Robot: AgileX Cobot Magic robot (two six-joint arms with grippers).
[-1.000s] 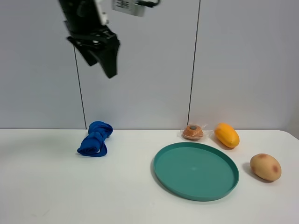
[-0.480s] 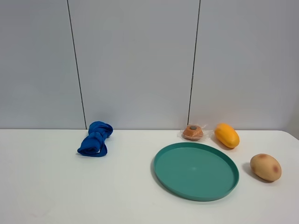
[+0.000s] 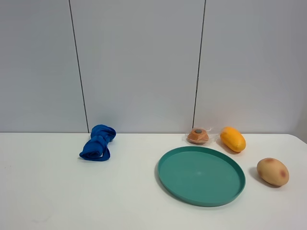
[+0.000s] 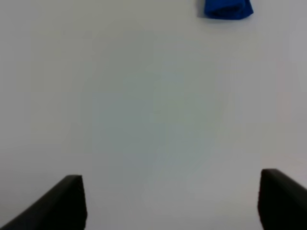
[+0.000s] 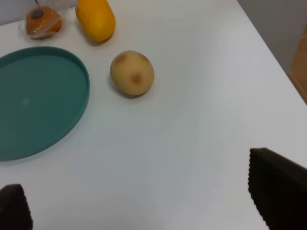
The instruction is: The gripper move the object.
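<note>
A second earlier my left arm had hung high over the blue cloth [image 3: 98, 142] in the high camera's view; by this moment it had left that view altogether, and nothing on the table [image 3: 57, 191] had shifted.

My left gripper [image 4: 171, 203] showed only in its own wrist camera, its two black fingertips [image 4: 67, 201] spread wide apart with bare white table between them and the cloth [image 4: 228, 8] far ahead. My right gripper [image 5: 144, 206] was likewise spread open, one dark fingertip [image 5: 276, 189] at one edge of its wrist view and the other barely showing at the opposite corner, nothing held between them.

The potato-like object [image 5: 132, 73] lay on the table well ahead of my right gripper, untouched and clear of both fingers. In the high view the object [image 3: 272, 171] sat near the table's right edge, just beside the green plate [image 3: 201, 176] but apart from its rim. The orange fruit [image 3: 232, 139] lay behind it, and the small brown wrapped item [image 3: 197, 135] rested beside the fruit, at the plate's far side.
</note>
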